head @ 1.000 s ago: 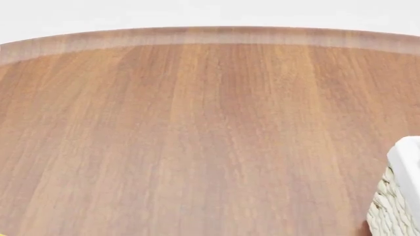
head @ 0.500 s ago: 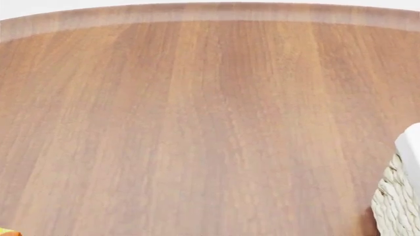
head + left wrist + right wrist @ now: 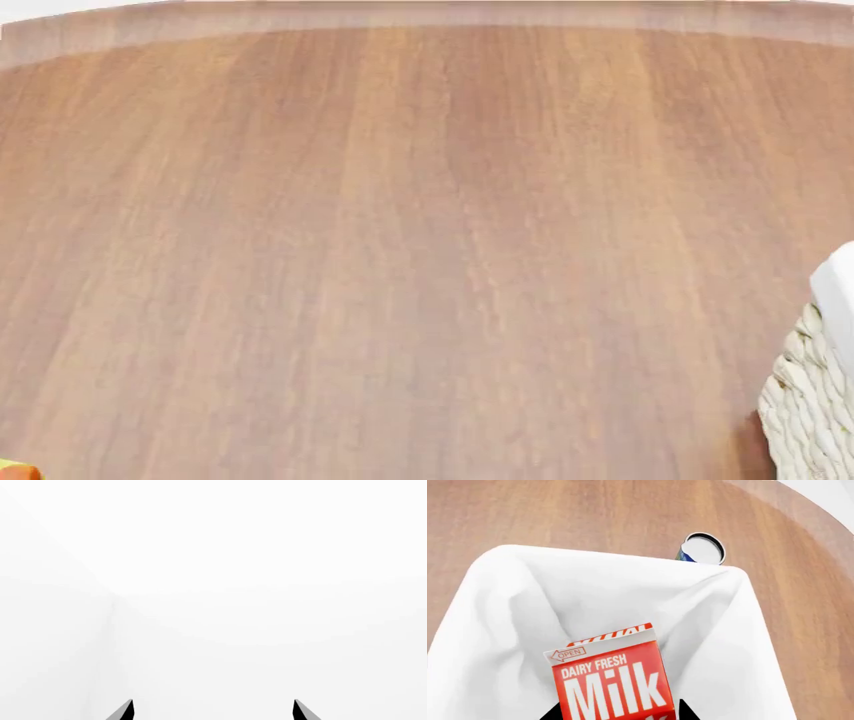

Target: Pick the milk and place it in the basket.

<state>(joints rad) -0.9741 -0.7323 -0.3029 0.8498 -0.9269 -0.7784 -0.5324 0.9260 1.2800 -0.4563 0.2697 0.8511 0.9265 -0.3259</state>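
In the right wrist view the milk, its red top lettered "Dairy Fresh Milk", sits between the dark fingertips of my right gripper, which is shut on it. The carton hangs above the white cloth liner inside the basket. In the head view only a corner of the basket shows at the right edge, woven wicker under a white rim. My left gripper is open, its two tips wide apart against a blank white background. Neither gripper shows in the head view.
A round can with a white lid stands on the wooden table just beyond the basket's far rim. An orange-yellow sliver pokes in at the head view's lower left corner.
The head view has tilted down: the table's far edge has risen toward the top of the picture, and an orange sliver has come in at the lower left.
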